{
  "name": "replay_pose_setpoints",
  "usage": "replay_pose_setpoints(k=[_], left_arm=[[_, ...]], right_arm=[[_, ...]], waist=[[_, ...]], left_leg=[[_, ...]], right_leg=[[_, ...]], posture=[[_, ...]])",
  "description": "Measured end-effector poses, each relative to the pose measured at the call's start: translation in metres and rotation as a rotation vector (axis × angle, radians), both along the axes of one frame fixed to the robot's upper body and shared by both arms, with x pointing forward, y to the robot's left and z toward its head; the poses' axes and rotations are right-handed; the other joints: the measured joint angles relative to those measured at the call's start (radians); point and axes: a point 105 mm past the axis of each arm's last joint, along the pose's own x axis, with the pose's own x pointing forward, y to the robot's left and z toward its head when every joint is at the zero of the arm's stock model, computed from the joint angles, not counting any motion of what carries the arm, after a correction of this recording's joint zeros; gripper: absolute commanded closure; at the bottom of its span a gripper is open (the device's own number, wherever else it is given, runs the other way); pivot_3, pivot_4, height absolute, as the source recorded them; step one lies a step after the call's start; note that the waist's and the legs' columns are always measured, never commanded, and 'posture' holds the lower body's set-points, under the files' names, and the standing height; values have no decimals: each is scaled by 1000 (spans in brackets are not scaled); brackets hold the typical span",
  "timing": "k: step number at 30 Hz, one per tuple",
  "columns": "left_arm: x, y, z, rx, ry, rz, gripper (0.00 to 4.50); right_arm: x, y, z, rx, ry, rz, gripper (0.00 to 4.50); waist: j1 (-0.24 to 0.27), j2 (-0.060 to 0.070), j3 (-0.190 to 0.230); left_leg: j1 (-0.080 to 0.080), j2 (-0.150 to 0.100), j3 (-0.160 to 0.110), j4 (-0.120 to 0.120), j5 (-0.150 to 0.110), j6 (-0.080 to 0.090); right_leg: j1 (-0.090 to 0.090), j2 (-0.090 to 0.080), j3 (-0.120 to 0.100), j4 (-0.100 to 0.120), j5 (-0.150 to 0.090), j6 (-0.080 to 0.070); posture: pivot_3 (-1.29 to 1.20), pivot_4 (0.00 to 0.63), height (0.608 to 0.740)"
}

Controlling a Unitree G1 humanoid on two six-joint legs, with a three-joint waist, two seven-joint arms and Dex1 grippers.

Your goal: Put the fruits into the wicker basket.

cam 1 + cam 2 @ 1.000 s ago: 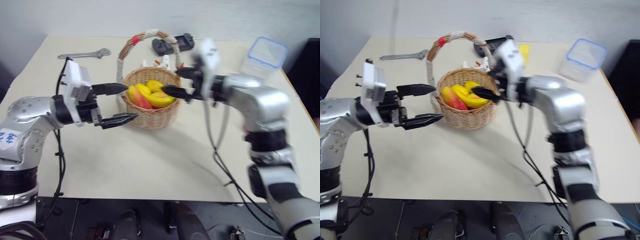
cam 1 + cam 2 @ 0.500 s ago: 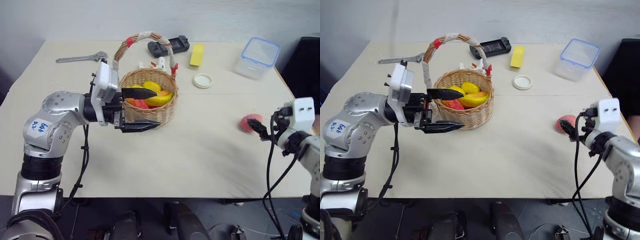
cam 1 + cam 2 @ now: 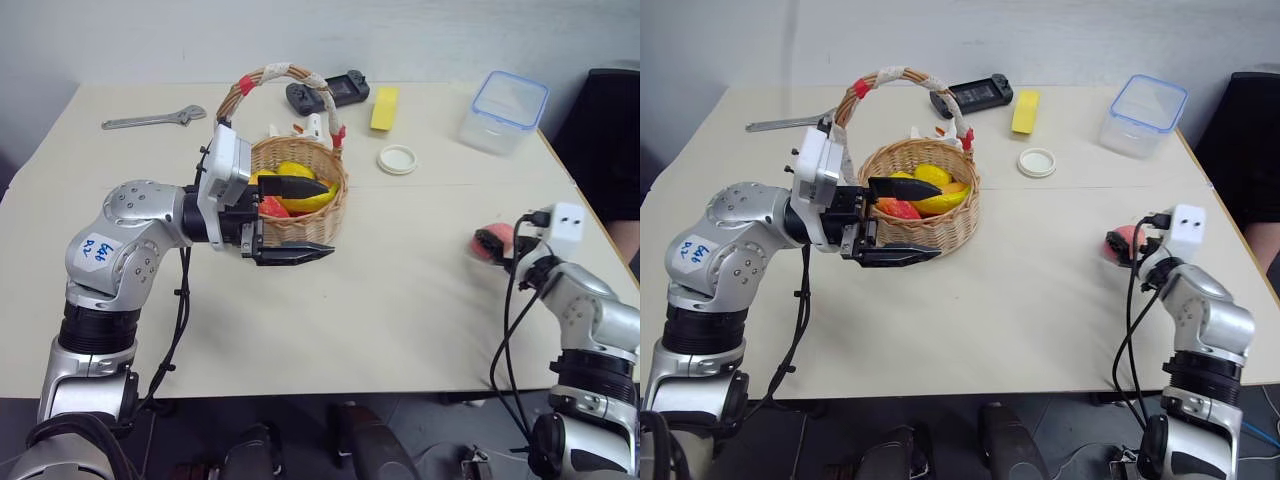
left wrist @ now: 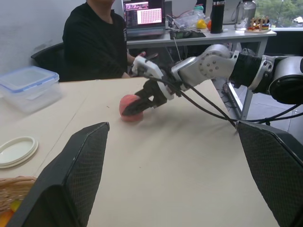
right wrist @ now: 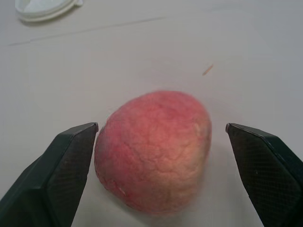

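- Swung from over the wicker basket (image 3: pixel 296 203), the right gripper (image 5: pixel 161 156) now brackets the peach (image 5: pixel 154 149) near the tabletop's right edge, fingers spread, ungrasped.
- Left gripper (image 3: pixel 290 220), spread and empty, flanks the basket, not touching it.

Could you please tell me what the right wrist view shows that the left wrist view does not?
Right wrist view alone: the peach close up, centred between the right gripper's open fingers, not yet clamped. Left wrist view alone: a seated person, the clear box, the wicker basket rim. Both share the peach, white lid and table.
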Motion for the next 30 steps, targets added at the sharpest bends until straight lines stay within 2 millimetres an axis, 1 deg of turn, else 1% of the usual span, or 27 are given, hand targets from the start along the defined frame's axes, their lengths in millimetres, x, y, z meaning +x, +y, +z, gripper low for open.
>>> replay_pose_setpoints(k=[1, 3, 5, 6, 8, 10, 12, 14, 15, 16, 17, 19, 20, 22, 24, 25, 26, 27, 29, 30], left_arm=[[0, 0, 0, 1, -2, 3, 0], [1, 1, 0, 1, -4, 11, 0], [2, 3, 2, 1, -9, 25, 0], [3, 5, 2, 1, -11, 38, 0], [6, 16, 3, -2, -8, 94, 0], [9, 28, 1, -9, 4, 153, 0], [11, 41, -3, -14, 21, 215, 0], [12, 64, -10, -7, 47, 314, 0], [12, 71, -11, -7, 55, 348, 0], [12, 76, -11, -6, 57, 372, 0], [11, 80, -10, -7, 55, 389, 0], [10, 93, -7, -4, 46, 440, 0], [9, 94, -5, -8, 36, 445, 0], [9, 94, -2, -11, 24, 452, 0], [10, 93, -2, -19, 20, 457, 0], [11, 92, -1, -27, 18, 462, 0], [11, 91, -1, -29, 15, 461, 0], [10, 91, 0, -32, 11, 465, 0], [9, 89, 0, -33, 1, 469, 0], [8, 88, -1, -33, -1, 468, 0]], right_arm=[[2, 0, -1, -3, -4, -1, 667], [6, 1, 0, -10, -22, 7, 1327], [7, 5, 3, -17, -42, 34, 1757], [6, 7, 5, -12, -50, 54, 1838], [-2, 19, 16, 24, -83, 152, 1853], [-12, 38, 30, 55, -117, 281, 1853], [-23, 70, 45, 62, -145, 448, 1854], [-37, 128, 66, 54, -177, 693, 1854], [-43, 154, 77, 46, -200, 793, 1854], [-49, 177, 88, 35, -228, 883, 1854], [-52, 193, 97, 24, -252, 942, 1854], [-43, 231, 118, 8, -297, 1005, 1854], [-40, 249, 128, -11, -319, 1027, 1854], [-32, 275, 140, -34, -349, 1045, 1854], [-17, 295, 141, -68, -351, 1021, 1854], [-5, 307, 135, -106, -336, 990, 1854], [-1, 309, 132, -118, -328, 977, 1854], [8, 313, 125, -132, -309, 953, 1854], [22, 313, 114, -149, -273, 911, 1120], [27, 313, 110, -157, -261, 898, 842]], waist=[[0, 0, 0], [-1, 0, 0], [-1, 0, 0], [-1, 0, 0], [-2, 1, 0], [-3, 1, 0], [-6, 1, 0], [-20, 0, 0], [-25, 0, 0], [-25, 0, 0], [-24, 0, 0], [-28, -1, 0], [-28, -1, 0], [-23, -2, 0], [-15, -2, 0], [-13, -2, -1], [-10, -2, -1], [-7, -2, -1], [-2, -2, -1], [-1, -2, -1]], left_leg=[[0, 0, 0, 0, 0, 0], [0, 0, 0, 0, 0, 0], [0, 0, 0, 0, 0, 0], [0, 0, 0, 0, 0, 0], [1, 1, 0, -1, 0, -1], [2, 1, 0, -2, 1, -1], [2, 1, 0, -2, 1, -2], [3, 2, -1, -2, 1, -3], [3, 2, -2, -3, 2, -3], [3, 1, -3, -3, 2, -3], [3, 1, -3, -3, 2, -3], [2, 1, -2, -3, 2, -2], [1, 0, -2, -4, 3, -1], [1, 0, -3, -4, 2, -1], [-1, 0, -3, -3, 1, 0], [-2, 0, -2, -3, 0, 0], [-3, 0, -2, -3, 0, 1], [-4, 0, -1, -2, -1, 1], [-7, 0, 0, -2, -2, 2], [-8, 0, 0, -1, -3, 3]], right_leg=[[0, 0, 0, 0, 0, 0], [0, 0, 0, 0, 0, 0], [0, 0, 0, 0, 0, 0], [0, 0, 0, 1, 0, 0], [0, 0, 0, 1, 0, 0], [0, 0, 0, 1, 0, 0], [0, 1, 0, 1, 0, 0], [0, 1, 1, 2, 0, 0], [0, 1, 1, 2, 0, 0], [-1, 1, 0, 2, 0, 0], [0, 1, 0, 2, 0, 0], [-1, 1, 0, 1, 1, -3], [-2, 0, 0, 0, 2, -3], [-1, 0, -2, 1, 2, -3], [-2, -1, -2, -1, 2, -3], [-2, -1, -1, -2, 2, -3], [-3, -2, -1, -3, 2, -3], [-3, -2, -1, -4, 2, -3], [-5, -3, -2, -5, 2, -3], [-6, -3, -2, -4, 2, -3]], posture=[[0, 150, 740], [0, 150, 740], [0, 150, 740], [0, 150, 740], [0, 150, 740], [0, 150, 740], [0, 150, 740], [0, 150, 740], [0, 150, 740], [0, 150, 740], [0, 150, 740], [0, 150, 740], [0, 150, 740], [0, 150, 740], [0, 150, 740], [0, 150, 740], [0, 150, 740], [0, 150, 740], [0, 150, 740], [0, 150, 740]])
